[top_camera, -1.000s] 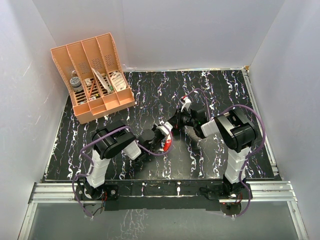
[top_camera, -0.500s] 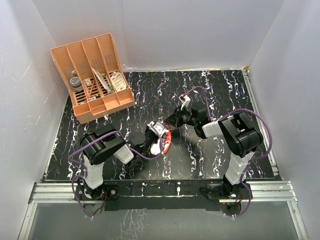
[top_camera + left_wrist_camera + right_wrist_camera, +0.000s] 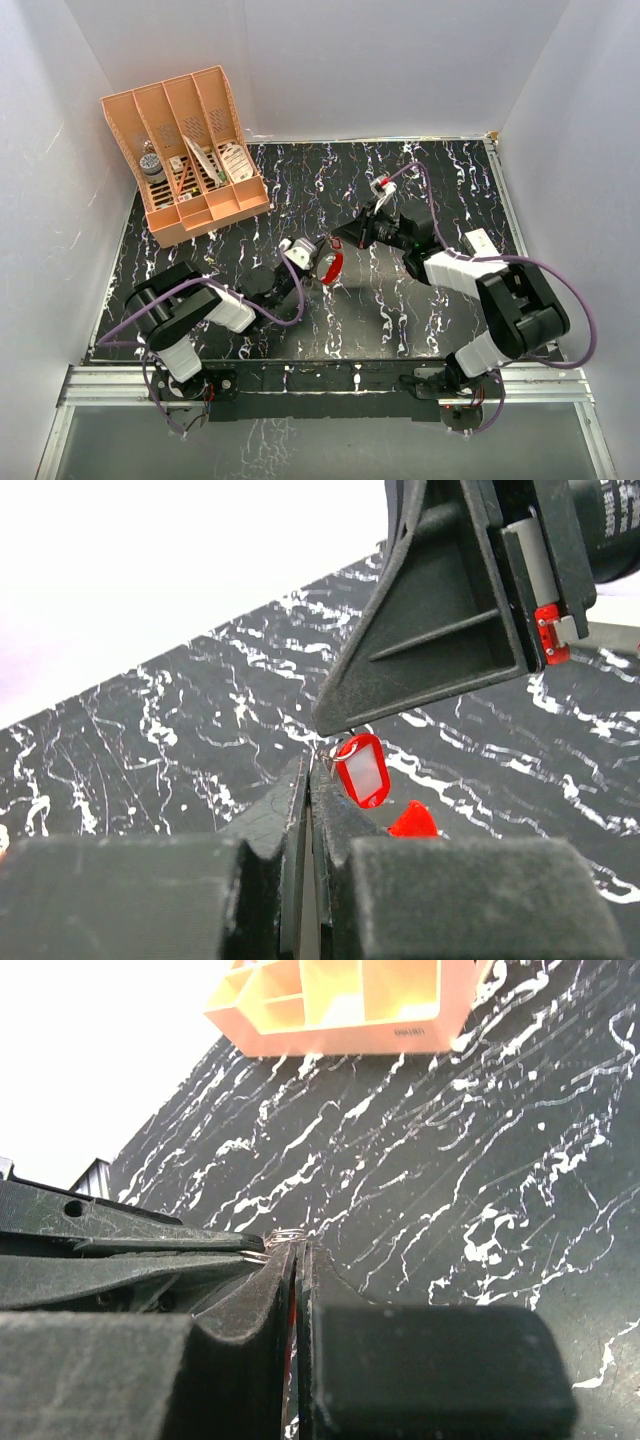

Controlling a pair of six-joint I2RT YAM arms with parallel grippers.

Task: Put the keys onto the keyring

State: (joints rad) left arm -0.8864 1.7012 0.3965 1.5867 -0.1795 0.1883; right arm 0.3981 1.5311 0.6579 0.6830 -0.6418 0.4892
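Observation:
The keyring (image 3: 362, 770), a red-rimmed oval with a white face, hangs from a thin wire ring above the black table. My left gripper (image 3: 308, 765) is shut on that wire ring; in the top view it (image 3: 313, 260) sits mid-table with the keyring (image 3: 331, 264) beside it. My right gripper (image 3: 297, 1250) is shut, and its tips meet the left gripper's tips at the wire. A red sliver shows in its slit. A small red pointed piece peeks over my left gripper's body. I cannot tell whether it hangs or lies.
An orange divided organizer (image 3: 190, 150) with small items stands at the back left of the black marbled table (image 3: 440, 310). White walls close in the sides and back. The arm bases sit on the rail at the near edge.
Both shut grippers have moved together upward, the keyring going with them. The left arm has stretched out flatter and the right arm has swung its elbow out to the right.

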